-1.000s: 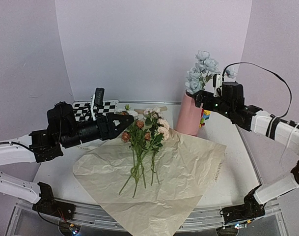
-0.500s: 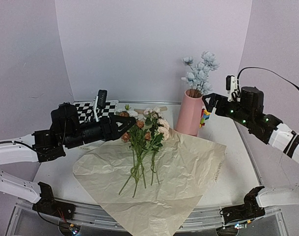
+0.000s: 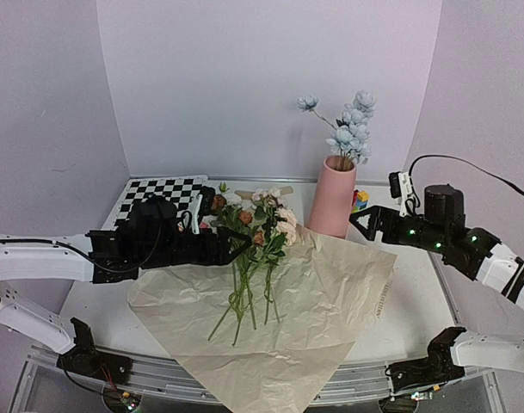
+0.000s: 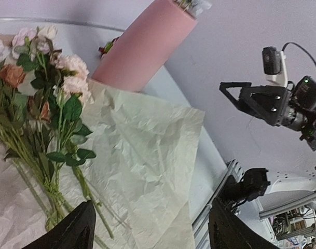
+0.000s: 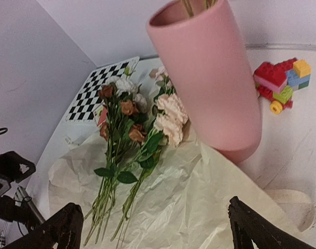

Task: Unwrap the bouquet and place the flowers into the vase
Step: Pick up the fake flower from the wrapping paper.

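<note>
The bouquet lies undone: its crinkled tan paper is spread flat on the table. Pink, white and rust flowers lie on it, stems toward the near edge. The pink vase stands upright at the paper's far right corner and holds pale-blue flowers. My left gripper hovers open just left of the lying flowers, with nothing between its fingers. My right gripper is open and empty, a little right of the vase and apart from it.
A checkerboard mat lies at the back left. Small coloured toy blocks sit behind the vase to the right. A metal rail runs along the table's near edge.
My right gripper has drawn back from the vase, down and to the right, leaving the blue flowers standing in it. My left arm has reached right and lower, toward the lying flowers.
</note>
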Action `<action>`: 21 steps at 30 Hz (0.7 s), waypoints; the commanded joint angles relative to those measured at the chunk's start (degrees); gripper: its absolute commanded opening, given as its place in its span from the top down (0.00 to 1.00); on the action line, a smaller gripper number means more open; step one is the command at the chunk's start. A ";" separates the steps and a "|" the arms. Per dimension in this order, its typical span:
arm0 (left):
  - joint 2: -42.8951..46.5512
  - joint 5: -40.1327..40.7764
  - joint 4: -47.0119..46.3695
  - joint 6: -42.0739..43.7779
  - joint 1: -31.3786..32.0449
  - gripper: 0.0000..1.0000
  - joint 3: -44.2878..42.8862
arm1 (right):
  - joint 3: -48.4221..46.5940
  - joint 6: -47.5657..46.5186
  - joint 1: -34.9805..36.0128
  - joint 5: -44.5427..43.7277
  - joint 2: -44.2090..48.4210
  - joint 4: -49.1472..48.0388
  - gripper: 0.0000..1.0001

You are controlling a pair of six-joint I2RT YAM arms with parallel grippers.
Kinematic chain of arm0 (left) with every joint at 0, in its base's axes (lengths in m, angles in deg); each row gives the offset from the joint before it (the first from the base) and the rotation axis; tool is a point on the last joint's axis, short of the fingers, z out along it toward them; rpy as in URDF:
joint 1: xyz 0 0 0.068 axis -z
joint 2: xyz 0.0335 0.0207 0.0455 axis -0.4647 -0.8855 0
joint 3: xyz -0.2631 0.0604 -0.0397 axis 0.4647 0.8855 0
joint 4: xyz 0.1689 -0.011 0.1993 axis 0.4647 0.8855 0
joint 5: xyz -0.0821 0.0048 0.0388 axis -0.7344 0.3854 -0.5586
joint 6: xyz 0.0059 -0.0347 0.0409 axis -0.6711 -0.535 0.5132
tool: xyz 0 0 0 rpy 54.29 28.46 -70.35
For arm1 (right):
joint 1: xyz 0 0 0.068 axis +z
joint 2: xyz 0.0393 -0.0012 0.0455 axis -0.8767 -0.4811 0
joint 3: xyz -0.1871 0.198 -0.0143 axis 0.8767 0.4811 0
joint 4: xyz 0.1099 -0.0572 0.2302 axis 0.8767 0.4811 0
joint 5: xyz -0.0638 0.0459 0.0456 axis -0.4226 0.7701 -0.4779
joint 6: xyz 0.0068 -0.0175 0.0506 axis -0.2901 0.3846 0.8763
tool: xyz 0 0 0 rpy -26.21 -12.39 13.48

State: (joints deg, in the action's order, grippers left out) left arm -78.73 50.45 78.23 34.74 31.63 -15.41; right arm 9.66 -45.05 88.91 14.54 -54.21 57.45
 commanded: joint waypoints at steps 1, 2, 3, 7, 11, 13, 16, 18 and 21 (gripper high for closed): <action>-3.57 0.95 3.67 -0.65 0.19 0.25 -2.56 | 2.89 1.99 -0.03 9.29 -1.15 0.55 0.02; -4.59 1.76 4.64 -0.66 0.19 0.25 -2.92 | 3.72 2.50 -0.03 9.82 -1.41 0.30 0.02; -5.95 3.13 5.69 -0.79 0.24 0.26 -3.56 | 4.54 2.98 -0.01 10.43 -1.66 -0.16 0.02; -11.66 8.69 13.85 -1.45 0.24 0.28 -6.81 | 8.04 5.72 0.37 11.56 -2.43 -3.21 0.02; -16.44 10.49 16.83 -1.94 0.24 0.33 -8.94 | 10.17 7.76 2.05 11.64 -3.52 -6.02 0.02; -17.83 10.72 16.89 -2.22 0.22 0.33 -9.34 | 10.71 8.45 3.60 10.79 -4.40 -6.86 0.02; -19.51 10.92 16.93 -2.34 0.22 0.33 -9.90 | 11.14 9.57 7.11 8.88 -6.16 -8.64 0.02; -20.63 11.06 17.01 -2.43 0.18 0.33 -10.37 | 11.26 10.51 10.21 7.26 -7.81 -10.02 0.02; -22.23 11.77 17.48 -3.44 0.18 0.36 -10.94 | 10.45 11.89 14.82 4.76 -11.27 -11.29 0.02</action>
State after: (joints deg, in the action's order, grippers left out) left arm -99.40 59.91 94.72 32.71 31.66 -23.29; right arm 20.41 -35.87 98.54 22.55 -61.93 50.13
